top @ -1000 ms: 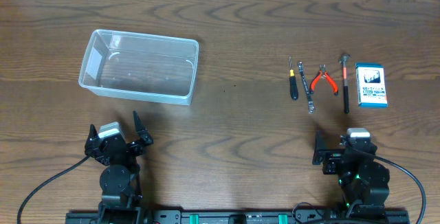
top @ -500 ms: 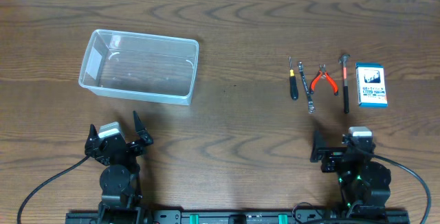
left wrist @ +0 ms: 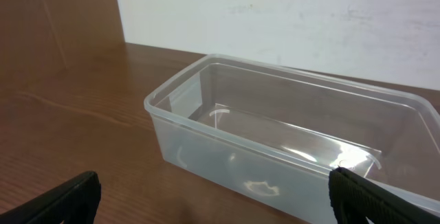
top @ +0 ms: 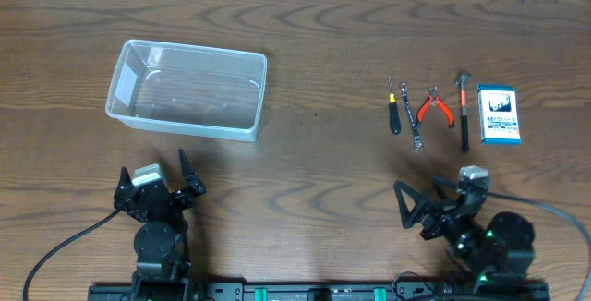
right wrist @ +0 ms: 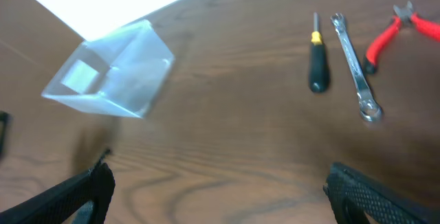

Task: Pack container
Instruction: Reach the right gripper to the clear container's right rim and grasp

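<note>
The clear plastic container (top: 187, 90) stands empty at the back left of the table. It also shows in the left wrist view (left wrist: 206, 124) and the right wrist view (right wrist: 110, 69). My left gripper (top: 154, 167) is open and empty just in front of the container, as the left wrist view (left wrist: 220, 203) also shows. My right gripper (top: 420, 195) is open and empty near the front right, turned toward the left; the right wrist view (right wrist: 220, 196) shows bare wood between its fingers. A screwdriver (top: 393, 112), wrench (top: 412, 118), red pliers (top: 434, 107) and hammer (top: 463, 112) lie in a row at the back right.
A small blue-and-white box (top: 499, 114) lies right of the hammer. In the right wrist view the screwdriver (right wrist: 316, 56), wrench (right wrist: 354, 66) and pliers (right wrist: 395, 35) lie ahead to the right. A white wall runs behind the table's far edge.
My right gripper has swung to the left and its open fingers now point toward the middle of the table. The left arm, container and tools have not moved.
</note>
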`<state>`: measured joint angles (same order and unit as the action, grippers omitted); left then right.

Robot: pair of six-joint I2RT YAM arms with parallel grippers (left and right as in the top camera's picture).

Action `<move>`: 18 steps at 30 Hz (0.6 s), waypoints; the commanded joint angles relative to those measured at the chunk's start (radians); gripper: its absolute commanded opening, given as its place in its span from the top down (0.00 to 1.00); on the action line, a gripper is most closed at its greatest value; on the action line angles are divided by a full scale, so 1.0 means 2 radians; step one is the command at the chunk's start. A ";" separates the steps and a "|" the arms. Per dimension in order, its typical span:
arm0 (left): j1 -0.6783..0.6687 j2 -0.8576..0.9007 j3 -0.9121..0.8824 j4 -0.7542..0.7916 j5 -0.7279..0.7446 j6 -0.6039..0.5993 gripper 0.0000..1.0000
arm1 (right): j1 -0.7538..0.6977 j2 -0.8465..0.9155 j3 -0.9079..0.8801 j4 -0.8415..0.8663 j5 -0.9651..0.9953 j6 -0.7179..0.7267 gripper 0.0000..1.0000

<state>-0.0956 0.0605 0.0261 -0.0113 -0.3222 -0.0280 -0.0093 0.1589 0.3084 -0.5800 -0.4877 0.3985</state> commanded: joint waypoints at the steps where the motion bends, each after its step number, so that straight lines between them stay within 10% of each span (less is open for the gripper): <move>1: -0.002 -0.002 -0.011 -0.015 -0.010 0.001 0.02 | 0.019 0.070 0.096 -0.016 0.015 -0.007 0.01; 18: -0.002 -0.002 -0.011 -0.015 -0.010 0.001 0.02 | 0.174 0.504 0.486 -0.169 0.109 -0.180 0.01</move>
<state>-0.0956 0.0597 0.0261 -0.0113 -0.3218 -0.0280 0.3202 1.1084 1.2392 -0.8829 -0.2901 0.1242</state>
